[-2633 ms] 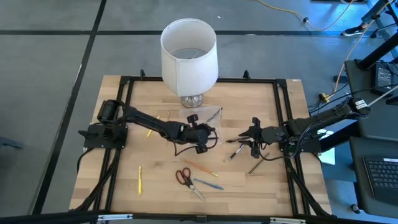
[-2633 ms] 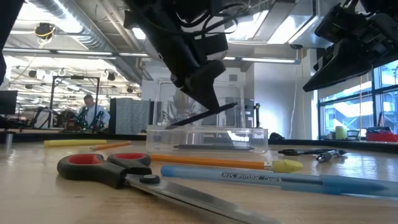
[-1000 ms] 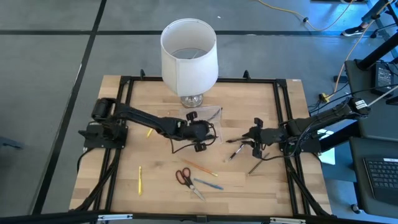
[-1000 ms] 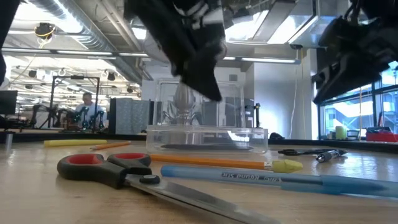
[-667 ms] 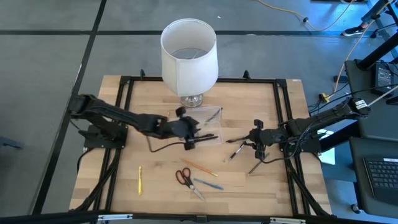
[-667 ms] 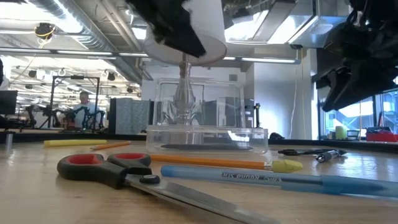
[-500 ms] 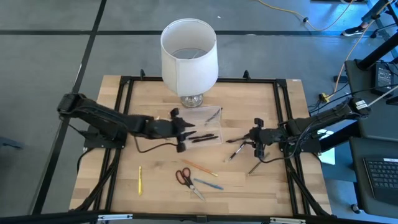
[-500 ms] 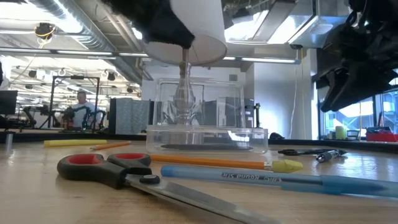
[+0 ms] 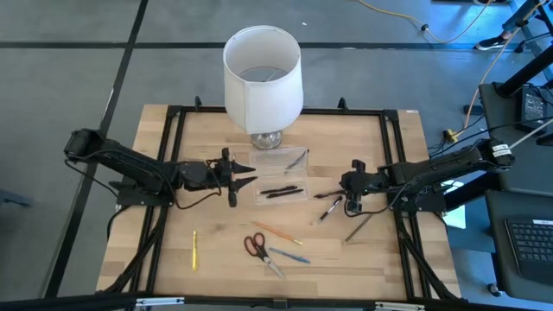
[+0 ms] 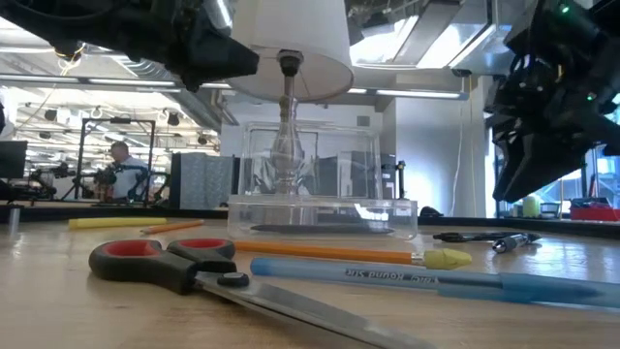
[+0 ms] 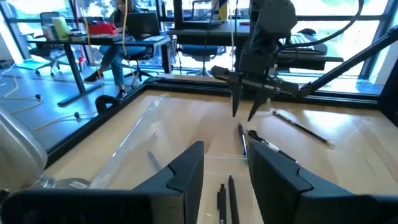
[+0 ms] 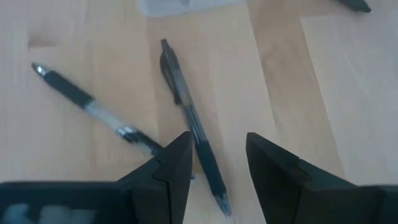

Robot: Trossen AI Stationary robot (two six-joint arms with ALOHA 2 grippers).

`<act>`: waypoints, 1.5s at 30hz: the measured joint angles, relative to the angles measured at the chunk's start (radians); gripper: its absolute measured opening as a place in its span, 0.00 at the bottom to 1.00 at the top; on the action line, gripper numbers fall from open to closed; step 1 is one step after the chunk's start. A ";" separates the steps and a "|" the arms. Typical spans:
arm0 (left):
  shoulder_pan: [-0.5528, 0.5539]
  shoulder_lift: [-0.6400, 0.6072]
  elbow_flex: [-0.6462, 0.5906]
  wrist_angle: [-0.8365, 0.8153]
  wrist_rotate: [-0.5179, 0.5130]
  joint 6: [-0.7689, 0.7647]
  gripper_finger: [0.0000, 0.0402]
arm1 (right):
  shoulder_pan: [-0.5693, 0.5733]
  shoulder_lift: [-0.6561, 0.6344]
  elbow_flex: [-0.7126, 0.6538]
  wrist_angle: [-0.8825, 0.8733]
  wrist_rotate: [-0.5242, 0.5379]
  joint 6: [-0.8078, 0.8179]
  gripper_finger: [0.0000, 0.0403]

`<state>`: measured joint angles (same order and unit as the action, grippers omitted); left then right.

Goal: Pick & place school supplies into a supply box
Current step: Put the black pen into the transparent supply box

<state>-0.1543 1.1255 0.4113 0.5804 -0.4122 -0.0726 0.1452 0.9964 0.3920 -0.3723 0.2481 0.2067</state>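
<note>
Right pincer point(image 12: 211, 163) hovering, jaws parted, empty, over two dark pens point(image 12: 189, 118) lying on table point(image 9: 363, 259) just beside clear supply box point(image 9: 281, 183). Left pincer point(image 9: 243, 181) waiting near box, released. Next, likely: descending, straddling one pen, closing.

Both arms reach inward, left gripper point(image 9: 235, 180) and right gripper point(image 9: 352, 204) empty, fingers parted.
</note>
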 joint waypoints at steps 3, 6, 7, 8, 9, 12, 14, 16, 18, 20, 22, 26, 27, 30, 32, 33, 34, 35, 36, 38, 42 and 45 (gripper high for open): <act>0.000 0.000 -0.010 0.000 -0.014 0.011 0.30 | -0.002 0.017 0.000 0.026 0.001 0.008 0.39; 0.000 0.000 -0.012 0.000 -0.015 0.024 0.30 | -0.002 0.038 0.000 0.014 0.002 -0.063 0.39; 0.000 0.000 -0.012 0.000 -0.015 0.024 0.30 | -0.003 0.048 0.000 0.009 0.002 -0.080 0.39; 0.000 0.000 -0.012 0.000 -0.015 0.025 0.30 | -0.005 0.059 0.000 0.009 0.002 -0.085 0.39; 0.000 0.000 -0.012 -0.001 -0.016 0.025 0.30 | -0.009 0.073 0.000 0.008 0.003 -0.088 0.39; 0.000 0.000 -0.012 -0.001 -0.015 0.026 0.29 | -0.022 0.119 0.000 0.007 -0.026 -0.111 0.39; 0.000 0.000 -0.012 -0.001 -0.015 0.026 0.29 | -0.028 0.148 0.000 0.018 -0.041 -0.114 0.39; 0.000 0.000 -0.012 -0.001 -0.015 0.026 0.29 | -0.034 0.175 0.000 0.026 -0.041 -0.114 0.39; 0.000 0.000 -0.012 -0.001 -0.015 0.026 0.30 | -0.042 0.199 0.000 0.031 -0.041 -0.114 0.39; 0.000 0.000 -0.012 -0.001 -0.015 0.026 0.30 | -0.054 0.222 0.001 0.040 -0.057 -0.114 0.39; 0.000 0.000 -0.012 -0.001 -0.015 0.026 0.30 | -0.071 0.241 0.004 0.051 -0.093 -0.119 0.39; 0.000 0.000 -0.012 -0.001 -0.015 0.026 0.29 | -0.109 0.269 0.006 0.073 -0.170 -0.133 0.38; 0.000 0.000 -0.012 -0.001 -0.015 0.026 0.29 | -0.117 0.271 0.007 0.074 -0.186 -0.134 0.36; 0.000 0.000 -0.012 -0.001 -0.015 0.026 0.29 | -0.136 0.272 0.006 0.072 -0.213 -0.135 0.31; 0.000 0.000 -0.012 -0.001 -0.015 0.026 0.29 | -0.143 0.273 0.006 0.072 -0.221 -0.135 0.26; 0.000 0.000 -0.012 -0.002 -0.015 0.026 0.29 | -0.145 0.273 0.006 0.073 -0.223 -0.135 0.24; 0.000 0.000 -0.012 -0.002 -0.015 0.026 0.29 | -0.145 0.273 0.005 0.073 -0.223 -0.135 0.22; 0.000 0.000 -0.012 -0.002 -0.015 0.026 0.29 | -0.144 0.273 0.005 0.073 -0.224 -0.135 0.20; 0.000 0.000 -0.012 -0.002 -0.015 0.026 0.29 | -0.144 0.273 0.005 0.073 -0.224 -0.137 0.19; 0.000 0.000 -0.012 -0.004 -0.015 0.026 0.29 | -0.144 0.274 0.004 0.073 -0.225 -0.137 0.17; 0.000 0.000 -0.012 -0.006 -0.015 0.027 0.29 | -0.144 0.274 0.004 0.070 -0.223 -0.133 0.13; 0.000 0.001 -0.012 -0.006 -0.014 0.027 0.30 | -0.144 0.274 0.004 0.069 -0.222 -0.133 0.12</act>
<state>-0.1543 1.1262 0.3992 0.5747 -0.4264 -0.0460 0.0013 1.2705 0.3958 -0.3033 0.0257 0.0740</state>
